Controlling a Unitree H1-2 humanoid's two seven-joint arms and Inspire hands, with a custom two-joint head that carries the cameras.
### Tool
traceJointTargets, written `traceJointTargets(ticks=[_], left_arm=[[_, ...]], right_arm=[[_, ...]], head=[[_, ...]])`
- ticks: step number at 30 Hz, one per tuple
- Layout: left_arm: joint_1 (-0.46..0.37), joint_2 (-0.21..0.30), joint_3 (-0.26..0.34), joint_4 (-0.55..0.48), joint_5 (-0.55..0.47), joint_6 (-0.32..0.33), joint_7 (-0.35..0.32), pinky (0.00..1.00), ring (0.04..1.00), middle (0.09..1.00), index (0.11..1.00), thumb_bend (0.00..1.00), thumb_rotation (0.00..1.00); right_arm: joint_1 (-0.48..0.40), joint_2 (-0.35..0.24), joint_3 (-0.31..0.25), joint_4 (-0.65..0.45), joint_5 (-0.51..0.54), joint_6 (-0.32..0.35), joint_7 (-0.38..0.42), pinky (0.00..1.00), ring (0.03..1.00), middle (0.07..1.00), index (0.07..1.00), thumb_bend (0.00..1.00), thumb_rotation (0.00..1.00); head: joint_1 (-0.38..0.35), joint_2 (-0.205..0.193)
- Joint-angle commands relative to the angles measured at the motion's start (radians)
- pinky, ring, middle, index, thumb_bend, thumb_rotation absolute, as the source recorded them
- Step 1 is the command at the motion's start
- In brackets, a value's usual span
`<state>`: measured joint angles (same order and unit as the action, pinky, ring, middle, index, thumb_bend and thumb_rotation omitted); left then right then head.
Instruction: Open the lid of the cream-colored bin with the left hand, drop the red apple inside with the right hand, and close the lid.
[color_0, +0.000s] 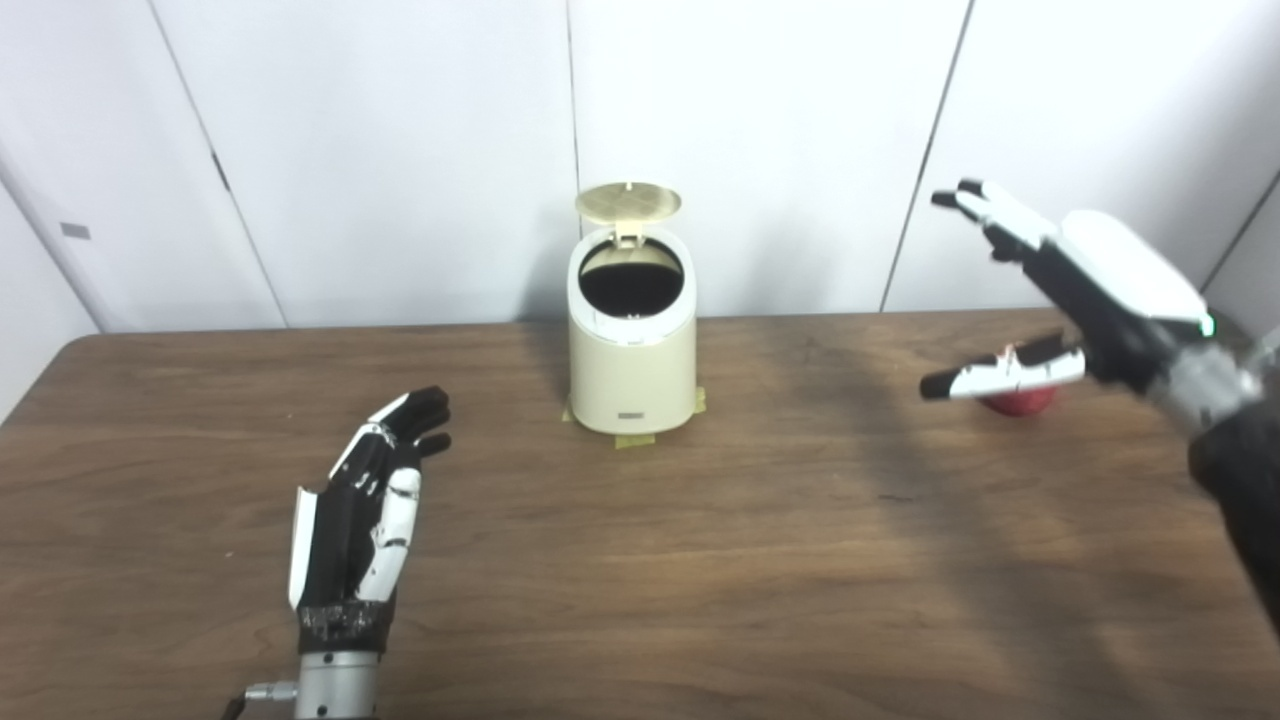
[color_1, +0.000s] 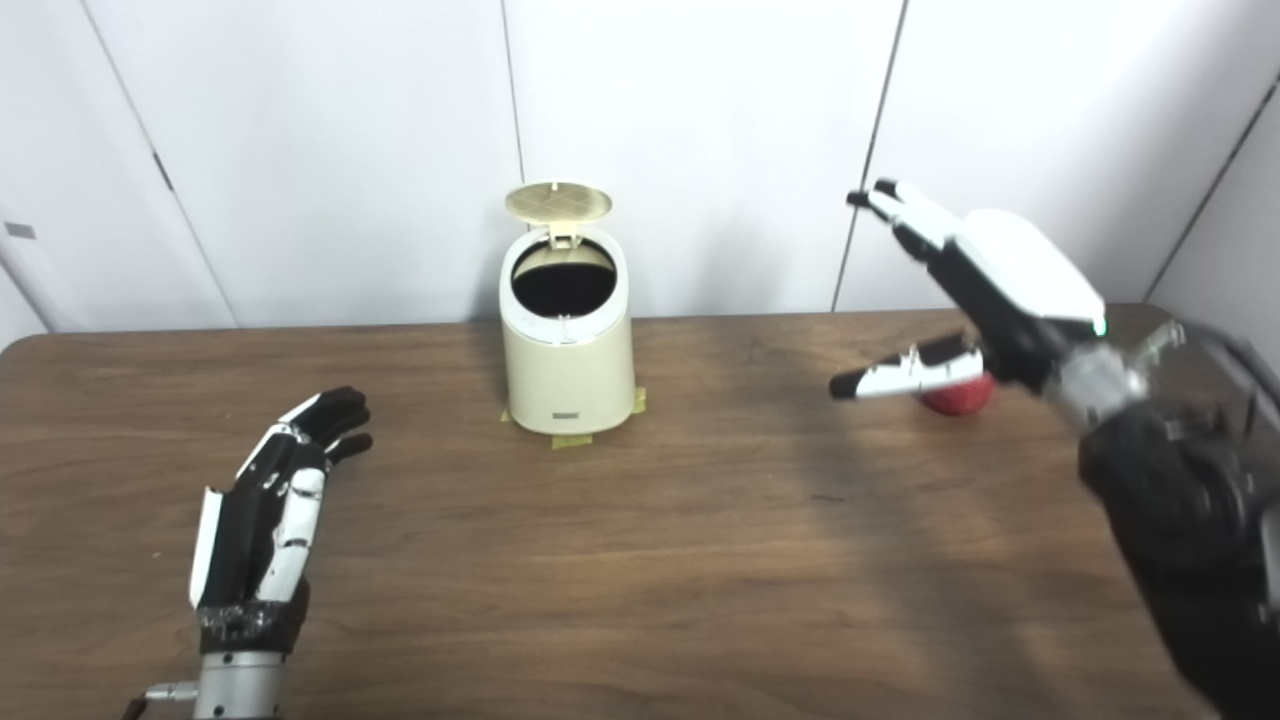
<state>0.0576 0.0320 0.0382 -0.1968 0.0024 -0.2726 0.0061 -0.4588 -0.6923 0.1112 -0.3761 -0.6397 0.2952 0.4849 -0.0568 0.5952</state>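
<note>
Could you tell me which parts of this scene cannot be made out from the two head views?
- Red apple: mostly hidden behind the right robot hand in both views.
- Cream-colored bin interior: dark below the raised lid, contents unreadable.
- Bin front label: too small to read.
</note>
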Motion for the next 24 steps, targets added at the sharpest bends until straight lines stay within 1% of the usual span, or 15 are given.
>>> traceJointTargets(ticks=[1, 3, 5, 7, 8, 10, 14, 16, 20, 22, 24], left_arm=[[-0.007, -0.008, 0.002, -0.023, -0.001, -0.002, 0.008, 0.75, 0.801, 0.798, 0.766, 0.16, 0.59], [-0.008, -0.009, 0.0, -0.027, -0.013, 0.004, 0.004, 0.75, 0.803, 0.8, 0.769, 0.16, 0.58], [-0.009, -0.014, 0.001, -0.036, -0.033, 0.024, 0.004, 0.76, 0.807, 0.802, 0.771, 0.16, 0.58], [-0.009, -0.018, 0.0, -0.046, -0.043, 0.041, 0.006, 0.76, 0.807, 0.801, 0.771, 0.17, 0.58], [-0.009, -0.019, -0.001, -0.051, -0.044, 0.044, 0.006, 0.76, 0.808, 0.802, 0.772, 0.17, 0.58], [-0.011, -0.021, -0.002, -0.056, -0.046, 0.044, 0.007, 0.75, 0.806, 0.8, 0.769, 0.16, 0.58], [-0.015, -0.025, -0.002, -0.058, -0.038, 0.046, 0.013, 0.75, 0.803, 0.797, 0.768, 0.17, 0.59], [-0.017, -0.028, -0.002, -0.059, -0.033, 0.044, 0.019, 0.74, 0.799, 0.794, 0.764, 0.16, 0.59], [-0.018, -0.028, -0.003, -0.061, -0.03, 0.041, 0.021, 0.73, 0.792, 0.787, 0.759, 0.16, 0.58], [-0.02, -0.026, -0.004, -0.059, -0.031, 0.038, 0.019, 0.74, 0.792, 0.788, 0.76, 0.16, 0.57], [-0.021, -0.024, -0.004, -0.055, -0.032, 0.029, 0.016, 0.74, 0.794, 0.79, 0.762, 0.16, 0.57]], right_arm=[[-0.096, -0.052, 0.022, 0.032, -0.069, 0.042, 0.074, 0.75, 0.951, 0.991, 0.894, 1.0, 0.43], [-0.145, -0.071, 0.051, 0.075, -0.117, 0.072, 0.131, 0.71, 0.933, 0.974, 0.875, 1.0, 0.4], [-0.194, -0.087, 0.09, 0.134, -0.179, 0.093, 0.191, 0.73, 0.938, 0.967, 0.875, 1.0, 0.36], [-0.229, -0.095, 0.119, 0.194, -0.223, 0.1, 0.226, 0.73, 0.939, 0.964, 0.877, 1.0, 0.33], [-0.241, -0.095, 0.128, 0.231, -0.233, 0.092, 0.224, 0.72, 0.937, 0.963, 0.876, 1.0, 0.32], [-0.265, -0.095, 0.147, 0.302, -0.251, 0.074, 0.222, 0.67, 0.927, 0.956, 0.864, 1.0, 0.28], [-0.3, -0.091, 0.183, 0.404, -0.272, 0.05, 0.232, 0.6, 0.936, 0.964, 0.876, 1.0, 0.28], [-0.319, -0.083, 0.2, 0.477, -0.273, 0.034, 0.223, 0.6, 0.931, 0.968, 0.879, 1.0, 0.29], [-0.352, -0.067, 0.231, 0.604, -0.284, 0.008, 0.197, 0.63, 0.94, 0.976, 0.868, 1.0, 0.28], [-0.367, -0.061, 0.246, 0.658, -0.288, -0.005, 0.183, 0.64, 0.959, 0.983, 0.864, 1.0, 0.27], [-0.372, -0.057, 0.254, 0.696, -0.285, -0.016, 0.164, 0.64, 0.949, 0.974, 0.859, 1.0, 0.29]], head=[[-0.002, 0.001], [-0.002, 0.001], [-0.002, 0.001], [-0.001, 0.0], [-0.001, 0.0], [-0.002, -0.001], [-0.002, -0.002], [-0.001, -0.003], [0.0, -0.004], [0.003, -0.006], [0.004, -0.005]])
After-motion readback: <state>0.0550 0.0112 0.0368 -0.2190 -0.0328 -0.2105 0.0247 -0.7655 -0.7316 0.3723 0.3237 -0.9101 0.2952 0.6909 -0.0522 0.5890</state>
